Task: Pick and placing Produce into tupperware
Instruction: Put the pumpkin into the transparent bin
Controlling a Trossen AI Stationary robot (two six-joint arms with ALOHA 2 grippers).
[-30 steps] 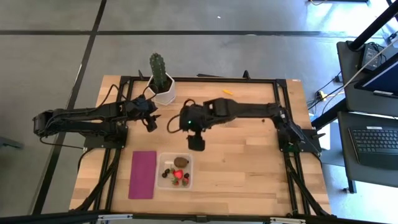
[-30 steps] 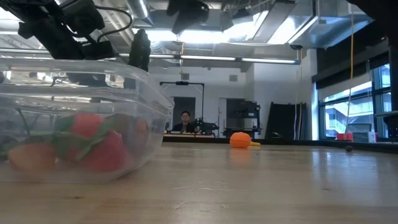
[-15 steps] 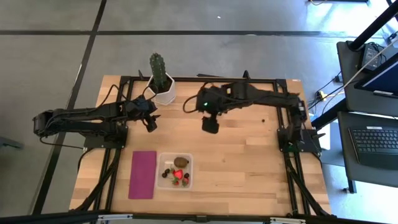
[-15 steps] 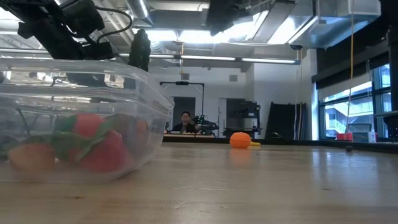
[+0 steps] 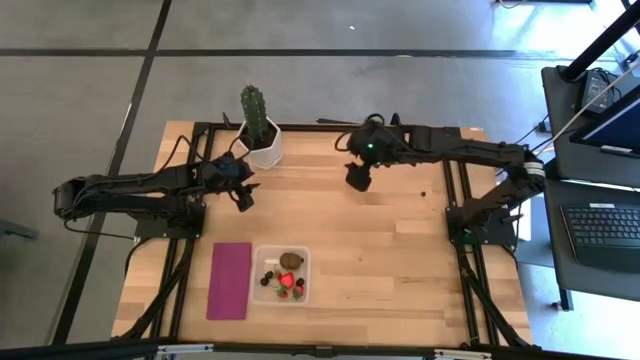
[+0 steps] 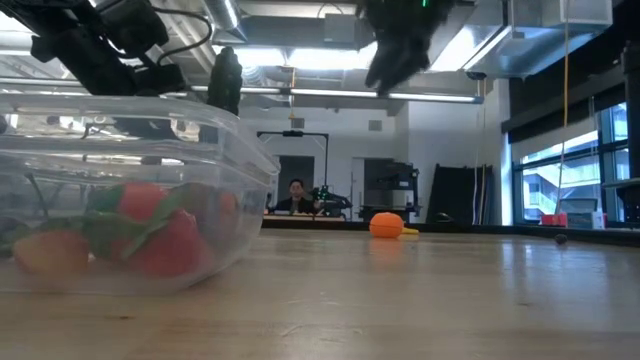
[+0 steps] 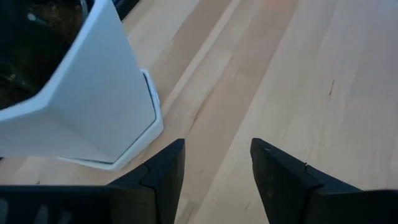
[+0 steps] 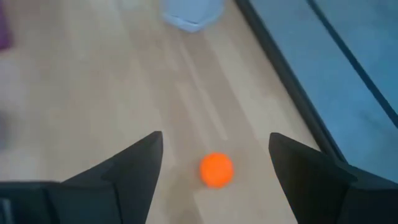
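Overhead, your right gripper hung over the table's far middle, well apart from the tub at the near edge; the left gripper waited by the cactus pot, jaws parted and empty. Low down, you saw the orange resting far off on bare wood. From the right wrist, it lay just ahead between the spread, empty fingers, so that arm was plainly nearer.
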